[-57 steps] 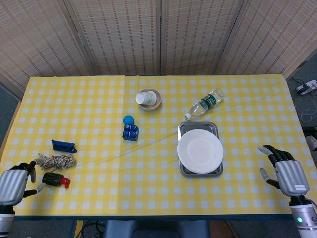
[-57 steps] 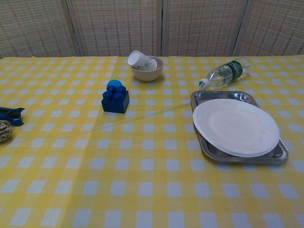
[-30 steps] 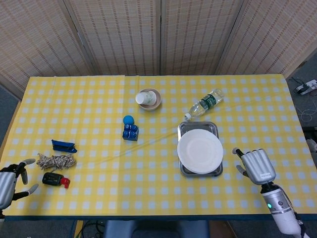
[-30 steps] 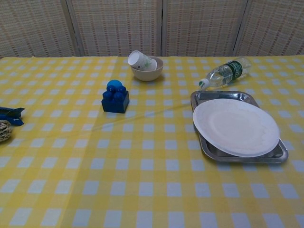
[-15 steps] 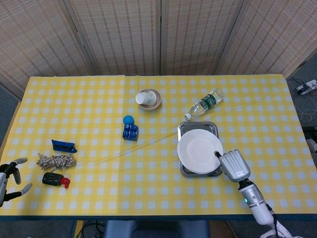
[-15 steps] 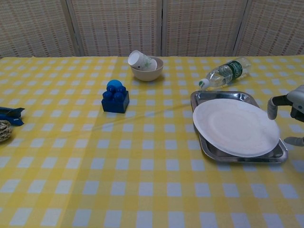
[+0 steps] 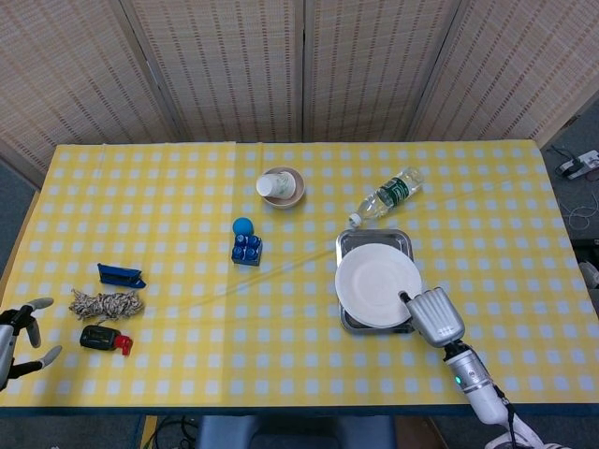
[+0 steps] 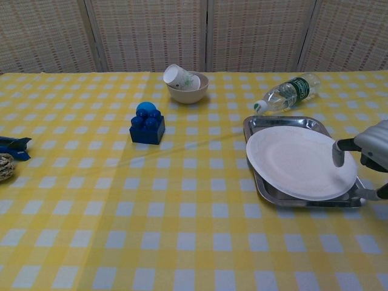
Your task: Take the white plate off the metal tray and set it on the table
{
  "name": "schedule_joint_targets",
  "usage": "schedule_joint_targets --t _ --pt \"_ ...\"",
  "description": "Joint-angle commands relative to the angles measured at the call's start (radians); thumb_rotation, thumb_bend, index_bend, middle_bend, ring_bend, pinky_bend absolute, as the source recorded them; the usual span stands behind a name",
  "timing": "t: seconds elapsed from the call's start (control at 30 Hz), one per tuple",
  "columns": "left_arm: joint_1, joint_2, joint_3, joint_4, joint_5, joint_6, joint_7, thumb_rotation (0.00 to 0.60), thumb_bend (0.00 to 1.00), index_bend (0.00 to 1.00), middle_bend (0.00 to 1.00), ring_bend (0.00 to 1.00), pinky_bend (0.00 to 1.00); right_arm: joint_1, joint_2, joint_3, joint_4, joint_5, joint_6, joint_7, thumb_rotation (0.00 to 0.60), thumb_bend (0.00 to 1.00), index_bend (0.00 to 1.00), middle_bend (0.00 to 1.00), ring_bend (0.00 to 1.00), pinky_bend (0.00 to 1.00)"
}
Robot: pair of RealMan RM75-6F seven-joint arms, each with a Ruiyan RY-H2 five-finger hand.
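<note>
- Head view shows the right hand (image 7: 436,317) now at the near right edge of the white plate (image 7: 377,284), having swept in from the far right of the surface (image 7: 187,281) over the last two seconds.
- Chest view has one of its fingers (image 8: 337,153) hanging over the plate's rim and another low beside the tray's edge, spread apart and grasping nothing yet.
- That puts the hand, by my reading, at the start of the grasp: the approach is nearly done, the lift not begun.
- The plate sits on the metal tray (image 7: 373,241), leaving its near and far edges showing.
- The left hand (image 7: 11,339) is still at the near left corner, fingers spread and empty.
- The plate is round, matte white and shallow, with a thin rim.
- The tray is rectangular, shiny steel with round corners and a raised lip.
- A yellow and white checked cloth covers the surface.
</note>
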State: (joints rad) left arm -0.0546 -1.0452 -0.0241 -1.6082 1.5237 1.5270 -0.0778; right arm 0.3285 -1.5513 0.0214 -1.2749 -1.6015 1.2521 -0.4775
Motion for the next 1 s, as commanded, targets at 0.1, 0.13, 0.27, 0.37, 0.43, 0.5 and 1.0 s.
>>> schedule_joint_targets --t 0.1,0.13,0.27,0.37,0.43,0.5,1.0 --pt "0.001 0.001 -0.001 -0.001 -0.001 0.001 -0.002 0.600 0.16 0.34 0.66 0.42 0.50 0.004 -0.011 -0.001 0.010 0.006 -0.003 -0.003 0.600 0.06 0.44 1.00 1.00 1.00" --pt "0.001 0.001 -0.001 -0.001 -0.001 0.001 -0.003 0.600 0.16 0.34 0.66 0.42 0.50 0.005 -0.013 0.000 0.011 0.007 -0.003 -0.004 0.600 0.06 0.44 1.00 1.00 1.00" --pt "0.002 0.003 -0.002 -0.002 -0.002 0.000 -0.003 0.600 0.16 0.34 0.66 0.42 0.50 0.012 -0.022 0.005 0.012 0.018 -0.011 -0.018 0.600 0.06 0.44 1.00 1.00 1.00" --pt "0.002 0.004 -0.003 -0.002 -0.003 0.002 -0.005 0.600 0.16 0.34 0.66 0.42 0.50 0.018 -0.028 0.009 0.011 0.024 -0.017 -0.029 0.600 0.06 0.44 1.00 1.00 1.00" --pt "0.003 0.004 -0.004 -0.002 -0.003 0.002 -0.007 0.600 0.16 0.34 0.66 0.42 0.50 0.022 -0.032 0.011 0.010 0.030 -0.021 -0.037 0.600 0.06 0.44 1.00 1.00 1.00" --pt "0.003 0.005 -0.004 -0.002 -0.004 0.002 -0.009 0.600 0.16 0.34 0.66 0.42 0.50 0.026 -0.035 0.013 0.010 0.034 -0.025 -0.044 0.600 0.06 0.44 1.00 1.00 1.00" --pt "0.005 0.014 -0.003 -0.009 -0.003 -0.002 -0.021 0.600 0.16 0.34 0.66 0.42 0.50 0.039 -0.049 0.005 0.022 0.057 -0.049 -0.072 0.600 0.07 0.44 1.00 1.00 1.00"
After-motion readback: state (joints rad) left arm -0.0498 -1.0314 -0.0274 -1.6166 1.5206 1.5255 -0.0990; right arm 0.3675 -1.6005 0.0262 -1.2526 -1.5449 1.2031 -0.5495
